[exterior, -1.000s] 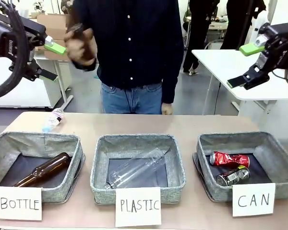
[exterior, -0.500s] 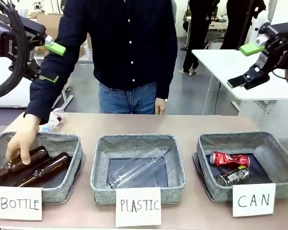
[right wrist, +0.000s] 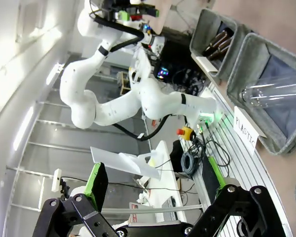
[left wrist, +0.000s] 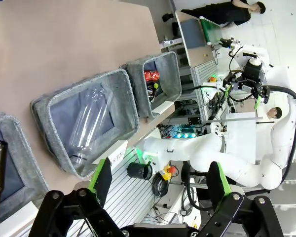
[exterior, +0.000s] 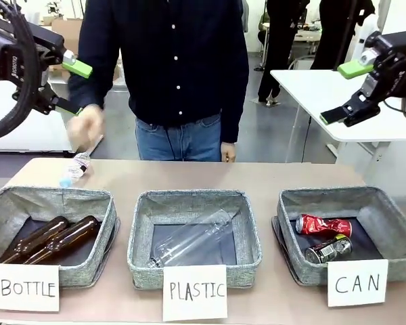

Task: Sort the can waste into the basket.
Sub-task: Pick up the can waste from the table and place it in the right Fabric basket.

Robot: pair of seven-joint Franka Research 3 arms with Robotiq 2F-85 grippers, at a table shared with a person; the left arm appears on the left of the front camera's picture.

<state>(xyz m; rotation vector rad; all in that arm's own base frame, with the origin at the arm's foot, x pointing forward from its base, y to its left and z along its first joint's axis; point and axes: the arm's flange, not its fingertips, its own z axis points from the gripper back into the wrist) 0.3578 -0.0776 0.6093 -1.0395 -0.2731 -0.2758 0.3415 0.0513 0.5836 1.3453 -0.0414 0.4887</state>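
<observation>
With a second brown glass bottle just laid in the "BOTTLE" basket and the person's hand withdrawn, both cans — crushed red can, black can — are seen already in the grey woven "CAN" basket, far below the raised left gripper and right gripper, jaws apart and empty.

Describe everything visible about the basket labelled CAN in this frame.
The CAN basket is a rectangular grey woven-fabric bin with a dark floor, sitting open-topped on the table at the robot's right end of the row. A white card reading "CAN" leans on its near wall. Inside lie a crushed red can and a black can, close together.
</observation>
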